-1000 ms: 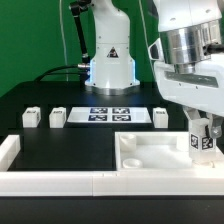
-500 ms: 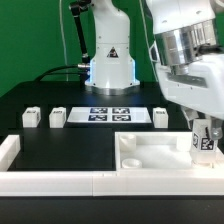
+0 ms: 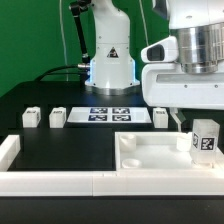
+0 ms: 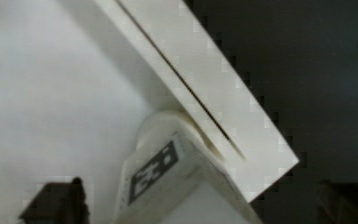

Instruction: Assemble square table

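Note:
The white square panel (image 3: pixel 150 152) lies at the front right, and its raised rim also shows in the wrist view (image 4: pixel 208 95). One tagged white leg (image 3: pixel 206 139) stands upright in the panel's corner at the exterior view's right; it shows in the wrist view too (image 4: pixel 165 170). My gripper (image 3: pixel 192 120) hangs just above that leg, with its jaws apart and not touching it. In the wrist view my gripper (image 4: pixel 197 208) has its dark fingertips (image 4: pixel 51 202) spread wide on either side of the leg. Three more legs (image 3: pixel 30 117), (image 3: pixel 58 117), (image 3: pixel 161 117) stand in a row on the black table.
The marker board (image 3: pixel 110 113) lies flat in line with the row of legs, in front of the robot base (image 3: pixel 110 65). A long white border rail (image 3: pixel 60 181) runs along the front edge, with a short rail end (image 3: pixel 8 150) at the exterior view's left.
My gripper was shut on the leg at the panel's corner. It has since let go and opened, with the wrist turned, and the leg stays standing in the corner.

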